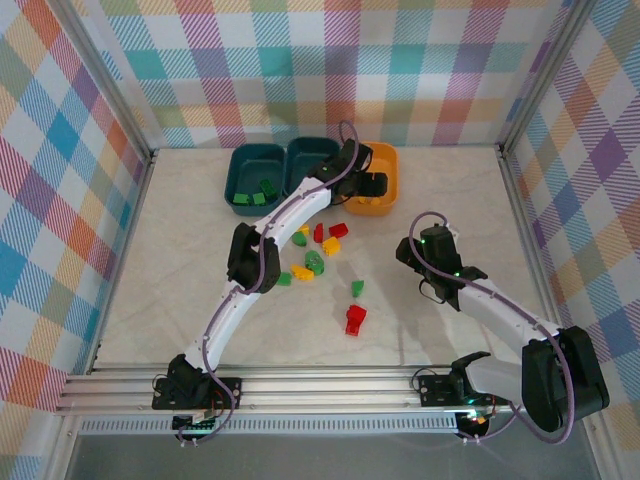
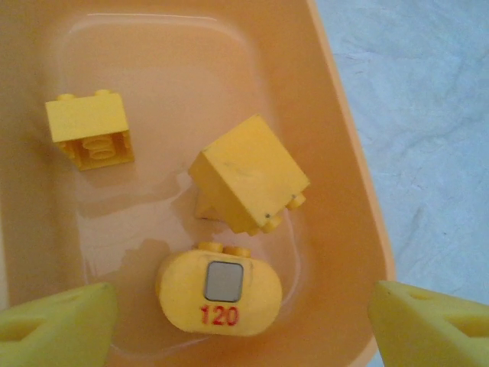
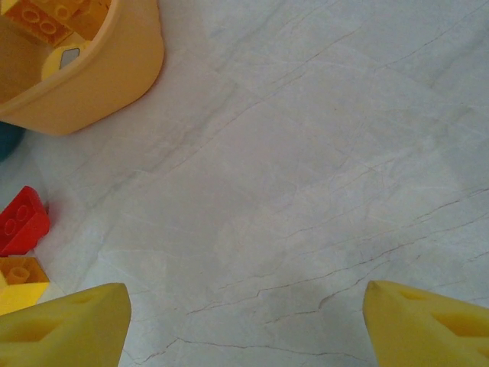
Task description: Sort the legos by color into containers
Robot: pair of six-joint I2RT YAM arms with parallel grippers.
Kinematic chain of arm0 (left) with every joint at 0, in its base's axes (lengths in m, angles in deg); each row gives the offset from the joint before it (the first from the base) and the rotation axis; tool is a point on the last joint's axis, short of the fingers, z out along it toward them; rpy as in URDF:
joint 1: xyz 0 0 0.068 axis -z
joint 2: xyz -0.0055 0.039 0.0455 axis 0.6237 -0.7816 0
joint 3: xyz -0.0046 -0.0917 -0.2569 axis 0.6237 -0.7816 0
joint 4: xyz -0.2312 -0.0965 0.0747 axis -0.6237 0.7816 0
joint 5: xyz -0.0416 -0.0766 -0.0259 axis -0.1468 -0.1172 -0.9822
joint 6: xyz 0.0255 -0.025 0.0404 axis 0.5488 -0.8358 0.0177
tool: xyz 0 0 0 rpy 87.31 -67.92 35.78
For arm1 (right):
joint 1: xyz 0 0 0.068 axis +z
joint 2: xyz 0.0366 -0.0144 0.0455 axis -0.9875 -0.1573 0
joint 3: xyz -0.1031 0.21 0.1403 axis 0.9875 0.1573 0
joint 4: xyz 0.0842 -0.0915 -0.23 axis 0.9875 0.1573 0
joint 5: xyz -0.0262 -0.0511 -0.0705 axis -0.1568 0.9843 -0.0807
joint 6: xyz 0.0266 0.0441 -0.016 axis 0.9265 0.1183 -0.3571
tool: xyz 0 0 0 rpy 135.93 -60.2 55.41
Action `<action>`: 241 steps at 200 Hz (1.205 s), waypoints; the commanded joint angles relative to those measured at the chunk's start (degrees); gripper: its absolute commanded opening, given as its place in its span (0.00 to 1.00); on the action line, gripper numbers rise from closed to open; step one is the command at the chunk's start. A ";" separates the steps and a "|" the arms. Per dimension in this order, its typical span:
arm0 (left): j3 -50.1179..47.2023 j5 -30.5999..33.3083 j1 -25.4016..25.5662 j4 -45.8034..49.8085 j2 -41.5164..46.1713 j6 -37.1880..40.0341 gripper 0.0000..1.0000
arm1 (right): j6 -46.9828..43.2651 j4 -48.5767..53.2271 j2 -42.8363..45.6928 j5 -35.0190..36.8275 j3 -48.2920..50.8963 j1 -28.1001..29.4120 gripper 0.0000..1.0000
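Left gripper (image 2: 244, 325): jaws wide apart, nothing between them, hanging over the orange-yellow tub (image 1: 390, 160). Its fingertips (image 2: 57, 325) are yellow wedges with a matte, foam-like look.

Left teal tub (image 1: 240, 165): two slots left of the orange-yellow tub. It is glossy dark plastic, a rounded rectangle, with green bricks (image 1: 255, 193) on its floor.

Middle teal tub (image 1: 298, 155): just left of the orange-yellow tub and the same shape. The left arm partly covers it, so its contents can't be told.

Inside the orange-yellow tub, whose walls are smooth and shiny, left to right in the left wrist view:
- Square yellow brick (image 2: 88, 130), lying on its side with the hollow underside showing and studs along one edge.
- Blocky yellow brick (image 2: 248, 172), tilted on an edge, studs facing lower right.
- Round-ended yellow brick (image 2: 220, 294), nearest the fingertips. It has a grey rectangular patch with red "120" printed under it.

Loose on the table (image 3: 306, 191), near side of the orange-yellow tub and left of it:
- A cluster of mixed bricks: red brick (image 1: 338, 230), yellow brick (image 1: 331, 246), green brick (image 1: 315, 263).
- Further toward the arm bases, a lone green piece (image 1: 357, 288) and a red piece (image 1: 354, 320).

Right gripper (image 3: 244, 321): jaws apart and empty, over bare table to the right and near side of the orange-yellow tub. The tabletop is pale and matte with fine grey veins like marble.
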 commanded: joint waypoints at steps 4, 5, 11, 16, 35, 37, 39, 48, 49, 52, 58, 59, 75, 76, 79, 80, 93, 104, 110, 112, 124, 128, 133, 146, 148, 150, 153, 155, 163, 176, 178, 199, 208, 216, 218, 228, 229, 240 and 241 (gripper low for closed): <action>1.66 -3.53 0.01 -0.14 3.08 0.40 0.84 | -1.26 -1.96 1.06 -1.32 0.41 0.07 0.80; 1.67 -3.63 0.06 -0.06 3.28 0.39 0.84 | -1.23 -2.01 1.04 -1.33 0.42 0.07 0.79; 1.59 -4.22 0.26 0.34 4.27 0.29 0.83 | -1.28 -2.19 0.84 -1.21 0.49 0.08 0.79; 1.44 -4.70 0.50 0.95 5.31 0.31 0.82 | -1.26 -2.30 0.54 -1.05 0.48 0.01 0.79; -2.87 -3.85 2.07 3.29 10.83 0.96 0.80 | -0.88 -1.71 0.16 0.56 0.43 0.07 0.79; -3.92 -3.63 2.32 3.33 11.67 1.09 0.80 | -0.82 -1.66 0.21 0.74 0.41 0.08 0.79; -4.80 -3.40 2.62 3.23 12.60 1.32 0.80 | -0.78 -1.58 0.33 1.01 0.45 0.08 0.79; -12.54 -2.32 3.83 1.99 17.38 2.52 0.80 | -0.30 -0.80 0.75 2.32 0.52 0.07 0.80; -13.04 -2.15 3.95 1.66 17.99 2.59 0.80 | -0.23 -0.77 0.75 2.47 0.52 0.07 0.80; -16.57 -1.62 4.33 0.60 19.94 2.85 0.80 | -0.16 -0.35 1.02 2.98 0.52 0.08 0.80; -23.78 -0.81 5.15 -2.13 23.90 3.40 0.81 | 0.33 0.09 1.37 3.70 0.50 0.08 0.80; -24.99 -0.64 5.23 -2.60 24.59 3.47 0.81 | 0.40 0.16 1.46 3.87 0.55 0.03 0.80; -43.19 0.00 6.48 -10.05 34.43 2.86 0.82 | 0.95 0.58 2.39 5.19 1.00 0.08 0.81; -44.22 0.02 6.55 -10.47 35.26 2.72 0.82 | 1.02 0.58 2.45 5.27 1.02 0.08 0.81; -47.33 -0.02 6.72 -11.65 37.26 2.40 0.83 | 1.14 0.56 2.57 5.45 1.13 0.08 0.82; -48.32 -0.03 6.76 -11.84 37.82 2.36 0.83 | 1.19 0.53 2.63 5.53 1.13 0.08 0.82; -60.17 -0.24 7.74 -15.90 44.27 0.80 0.83 | 2.17 0.66 2.73 6.48 1.62 0.08 0.84; -67.86 0.67 9.30 -17.16 48.33 0.64 0.84 | 2.77 0.64 2.53 7.00 1.76 -0.01 0.84; -71.31 1.51 10.48 -17.19 49.90 0.41 0.84 | 3.07 0.68 2.35 7.15 1.83 -0.03 0.85; -72.30 1.80 10.88 -17.17 50.35 0.27 0.84 | 3.11 0.61 2.25 7.14 1.81 -0.02 0.85; -77.23 0.88 13.66 -17.55 51.83 -0.85 0.85 | 3.53 0.46 1.78 6.95 1.83 -0.01 0.85; -78.31 0.95 14.87 -17.47 52.05 -1.14 0.85 | 3.66 0.35 1.66 6.77 1.79 -0.06 0.85; -79.26 1.42 16.35 -17.07 52.02 -1.64 0.85 | 3.69 0.01 1.49 6.63 1.77 -0.06 0.85; -80.38 2.79 20.30 -15.30 51.14 -2.06 0.85 | 3.71 -0.37 0.62 6.46 1.58 -0.01 0.85; -80.39 3.04 20.92 -14.94 51.01 -2.12 0.84 | 3.65 -0.38 0.46 6.42 1.58 -0.01 0.85; -80.45 3.41 21.53 -14.63 50.78 -2.16 0.84 | 3.63 -0.33 0.29 6.41 1.47 -0.01 0.85; -80.48 3.96 22.35 -14.10 50.48 -2.22 0.85 | 3.59 -0.29 0.06 6.36 1.34 -0.03 0.85; -80.52 4.30 22.88 -13.82 50.25 -2.19 0.84 | 3.55 -0.29 -0.05 6.33 1.23 -0.02 0.85; -80.43 5.91 24.79 -12.47 49.41 -2.17 0.84 | 3.48 -0.04 -0.61 6.16 0.93 -0.01 0.86; -80.33 7.97 26.59 -10.31 48.34 -2.99 0.84 | 3.45 -0.01 -1.32 5.56 0.61 -0.01 0.86; -80.33 8.03 26.69 -10.06 48.09 -3.21 0.84 | 3.45 0.00 -1.41 5.53 0.61 -0.01 0.85; -81.37 6.97 26.93 -9.96 47.44 -4.14 0.83 | 3.34 -0.19 -1.79 5.37 0.56 -0.02 0.86; -81.34 6.49 26.97 -9.45 46.96 -4.35 0.83 | 3.28 -0.28 -1.80 5.35 0.55 -0.01 0.86; -81.21 5.99 27.10 -9.21 46.28 -4.55 0.83 | 3.27 -0.52 -1.86 5.20 0.70 -0.02 0.86; -81.21 5.91 27.12 -9.22 46.17 -4.66 0.83 | 3.21 -0.61 -1.90 5.18 0.65 -0.08 0.86; -81.49 6.10 27.57 -10.12 45.38 -4.97 0.83 | 3.10 -0.96 -2.05 4.64 0.76 -0.01 0.86; -81.48 6.11 27.60 -10.24 45.35 -4.93 0.83 | 3.10 -1.02 -2.10 4.60 0.77 -0.01 0.86; -81.19 6.93 28.02 -10.96 44.35 -4.69 0.83 | 2.93 -1.38 -2.52 4.00 0.69 -0.01 0.86; -81.16 7.09 28.04 -11.10 44.26 -4.66 0.83 | 2.88 -1.41 -2.60 3.88 0.69 -0.01 0.86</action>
